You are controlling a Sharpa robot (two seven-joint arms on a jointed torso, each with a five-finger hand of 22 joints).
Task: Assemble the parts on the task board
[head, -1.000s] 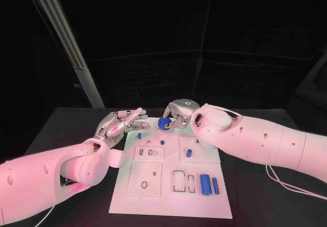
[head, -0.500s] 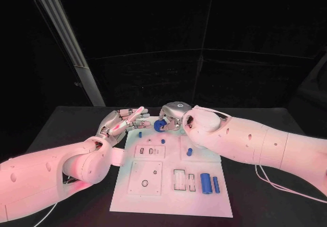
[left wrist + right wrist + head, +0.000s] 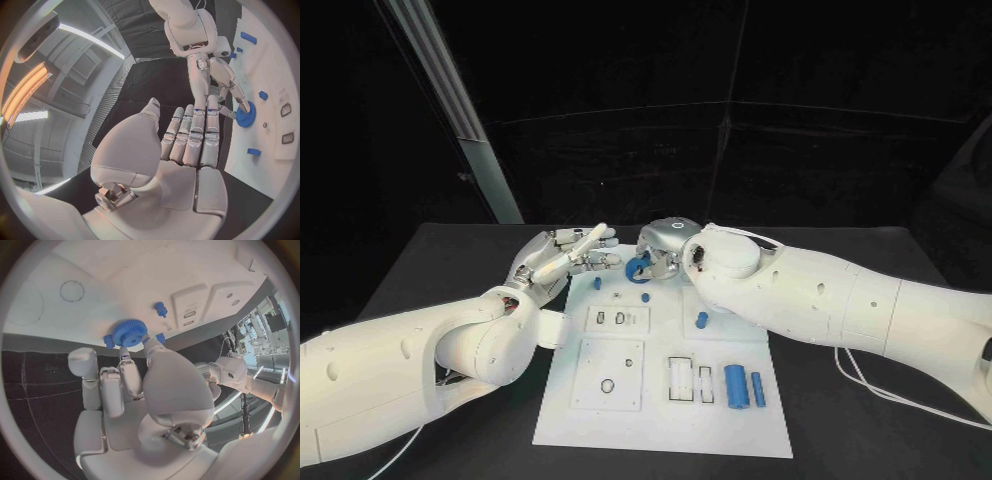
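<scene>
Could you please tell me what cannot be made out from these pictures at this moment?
- Head view: the blue gear is partly hidden by the right hand; whether it sits on a peg cannot be told.
- Right wrist view: the fingers cover the gear's near edge.
- Head view: the slots on the task board are too small to read.

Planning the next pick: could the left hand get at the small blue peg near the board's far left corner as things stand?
Probably yes. The left hand is empty, fingers spread, right beside the small blue peg, with nothing between; the right hand holds the blue gear nearby.
</scene>
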